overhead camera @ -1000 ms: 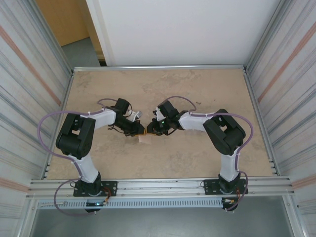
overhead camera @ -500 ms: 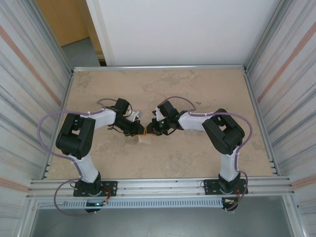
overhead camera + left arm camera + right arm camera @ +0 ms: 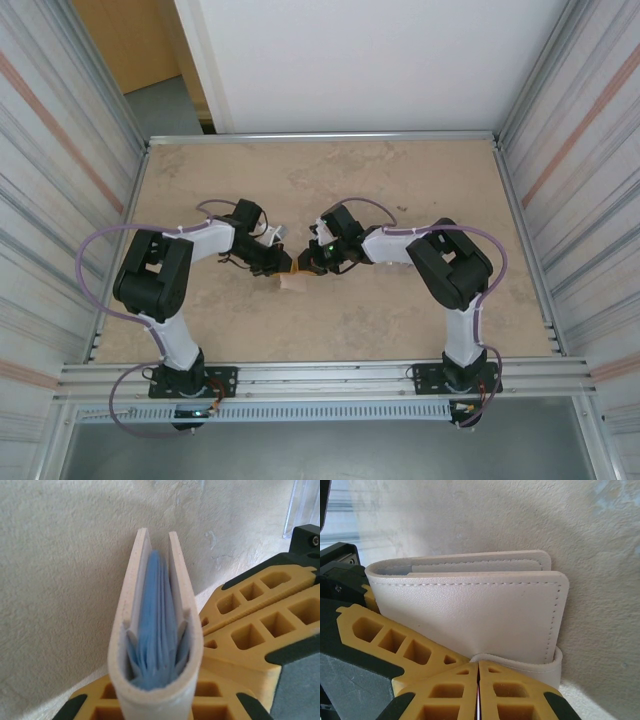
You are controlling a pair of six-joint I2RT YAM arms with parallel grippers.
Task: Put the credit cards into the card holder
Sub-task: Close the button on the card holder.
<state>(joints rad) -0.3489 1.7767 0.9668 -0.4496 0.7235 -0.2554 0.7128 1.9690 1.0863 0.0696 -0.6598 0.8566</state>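
Out over the middle of the bench (image 3: 400, 170) the two arms meet nose to nose. A beige wallet (image 3: 293, 283) sits between them, just below both tips and touching them.

The left end effector (image 3: 283, 268) is closed down narrow on the wallet. From its own wrist view the folded spine lies between the yellow fingers (image 3: 235, 650), one at each side. The two beige covers stand up away from the tips, a little apart from each other. Tucked in the gap between them is the card holder (image 3: 156, 625), thin see-through leaves that look pale blue, fanned slightly outwards from the fold.

The right end effector (image 3: 479, 672) comes at the wallet from the opposite side, its fingers (image 3: 520, 695) pressed together with hardly a seam between them. Straight ahead of its tips is the broad stitched face of the wallet. A thin beige flap curls along the wallet's lower edge right at the tips, and I can't tell whether it is pinched. To the left of these fingers, the other arm's yellow and black finger lies against the same wallet.
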